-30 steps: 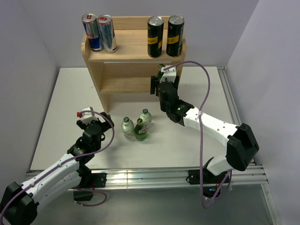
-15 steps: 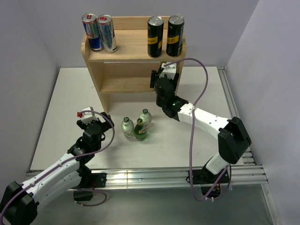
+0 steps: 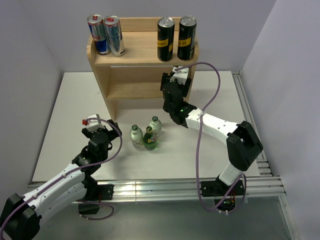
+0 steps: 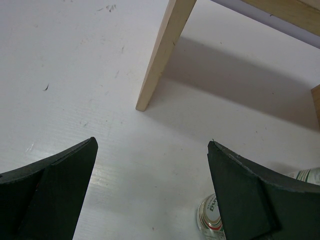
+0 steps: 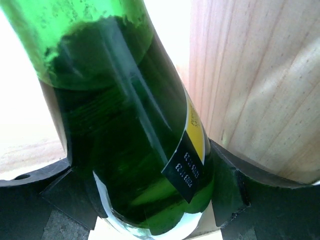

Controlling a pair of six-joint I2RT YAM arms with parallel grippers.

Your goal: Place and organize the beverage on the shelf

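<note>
Now our right gripper (image 5: 145,172) is clenched around the green bottle (image 5: 125,115), holding it at the right end of the lower tier of the shelf (image 3: 140,52), just beside the side panel (image 5: 250,75). Our left gripper (image 4: 151,145) hangs released above the counter (image 4: 75,65), near the shelf's left leg (image 4: 161,55). We see three small bottles (image 3: 146,134) standing close together on the counter before the shelf.
</note>
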